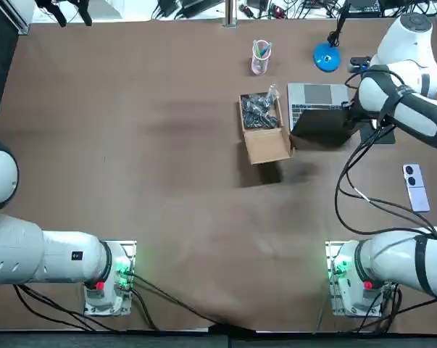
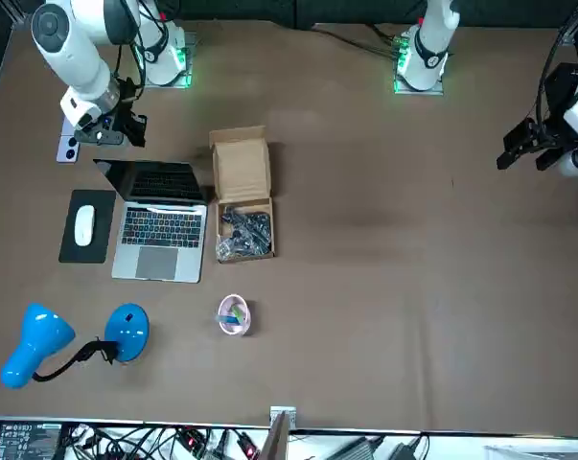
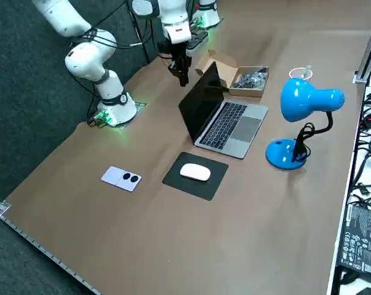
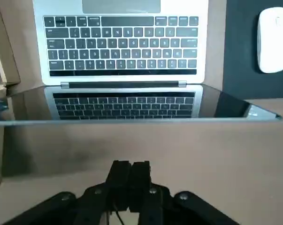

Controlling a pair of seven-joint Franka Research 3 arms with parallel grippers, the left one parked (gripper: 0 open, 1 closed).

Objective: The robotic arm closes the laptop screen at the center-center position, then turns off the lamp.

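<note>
Right end effector [image 4: 130,168] is closed tight on nothing, just behind the lid of the open silver laptop [image 1: 316,98] at 2 o'clock on the brown desk [image 1: 167,181]; if pushed low, the laptop could be shoved toward the blue desk lamp [image 1: 325,56] at its 12 o'clock.

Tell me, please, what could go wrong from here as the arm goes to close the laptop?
The right gripper, shut, sits behind the laptop screen near its top edge; a push might slip over the edge or slide the whole laptop instead of folding it.
The cardboard box stands close beside the laptop, so the arm could clip its open flap.
A shoved laptop may reach the blue lamp.
</note>
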